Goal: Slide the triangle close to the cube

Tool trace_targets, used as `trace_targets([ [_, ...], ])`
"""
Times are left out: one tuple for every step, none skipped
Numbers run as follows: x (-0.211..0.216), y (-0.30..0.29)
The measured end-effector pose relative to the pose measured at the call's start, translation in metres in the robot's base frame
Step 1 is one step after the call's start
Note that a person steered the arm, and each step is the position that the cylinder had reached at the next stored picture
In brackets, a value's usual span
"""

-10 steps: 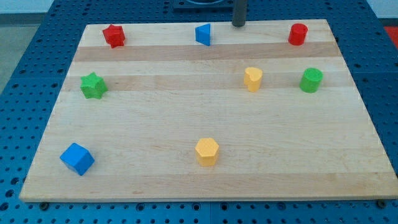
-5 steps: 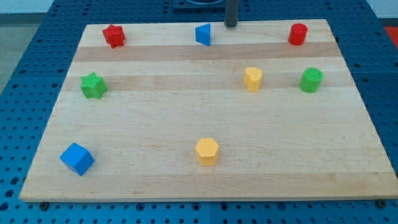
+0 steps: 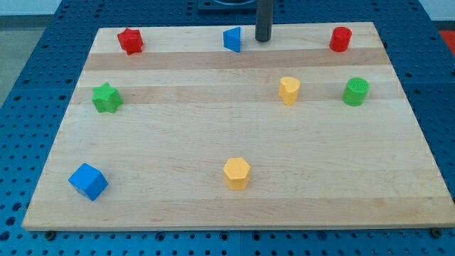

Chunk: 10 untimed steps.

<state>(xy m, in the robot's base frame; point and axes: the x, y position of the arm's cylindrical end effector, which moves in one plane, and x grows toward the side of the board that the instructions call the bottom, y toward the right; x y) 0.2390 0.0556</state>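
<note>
The blue triangle (image 3: 232, 39) sits near the top edge of the wooden board (image 3: 178, 142), a little left of centre. The blue cube (image 3: 88, 181) sits far off at the board's bottom left. My tip (image 3: 263, 40) is on the board just right of the triangle, with a small gap between them. The rod rises straight out of the view's top.
A red star (image 3: 130, 40) is at the top left and a red cylinder (image 3: 340, 39) at the top right. A green star (image 3: 106, 97) is at the left, a green cylinder (image 3: 355, 92) at the right. A yellow block (image 3: 288, 90) and a yellow hexagon (image 3: 237, 173) lie between.
My tip has moved left and a little down the view, from the top edge toward the triangle. No block has moved.
</note>
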Motion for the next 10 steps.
trace_targets([
  [0.0, -0.027],
  [0.0, -0.083],
  [0.0, -0.083],
  [-0.027, -0.085],
  [-0.045, -0.115],
  [-0.045, -0.116],
  [-0.031, -0.116],
  [0.015, -0.116],
  [0.016, -0.116],
  [0.019, -0.121],
])
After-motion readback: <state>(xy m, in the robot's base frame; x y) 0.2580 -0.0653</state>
